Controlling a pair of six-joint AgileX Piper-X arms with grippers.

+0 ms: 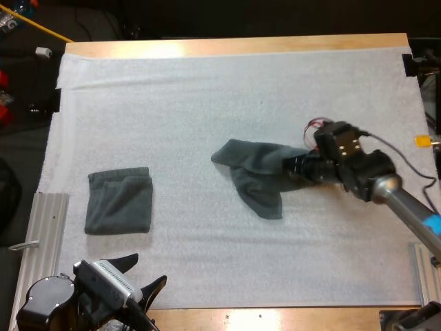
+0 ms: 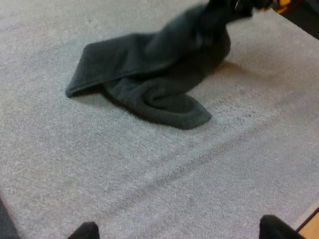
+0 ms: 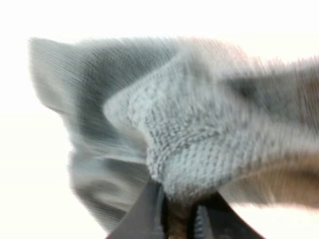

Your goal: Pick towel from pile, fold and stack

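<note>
Fingers [image 1: 124,262] of left gripper [image 1: 151,267] stand spread wide, clear of everything, over the near edge of the white mat [image 1: 241,89]. Nothing lies between them but bare mat.

Folded towel [image 1: 118,202], dark grey-green, lies flat on the mat just beyond the left gripper, near the mat's left side as the high view shows it. It is a neat rectangle and nothing touches it.

Crumpled towel [image 1: 249,167] lies farther out, near the mat's middle, well apart from the folded one. One flap trails toward the near side, another reaches toward the folded towel; the rest bunches up toward the right gripper [image 1: 291,169]. Part of it looks lifted off the mat at that bunched end, the flaps resting on the mat.

Right gripper pinches the crumpled towel at its bunched edge: in the right wrist view its black fingers [image 3: 144,215] press on the cloth from both sides.

Wooden table [image 1: 241,45] shows as a strip beyond the mat's far edge.
</note>
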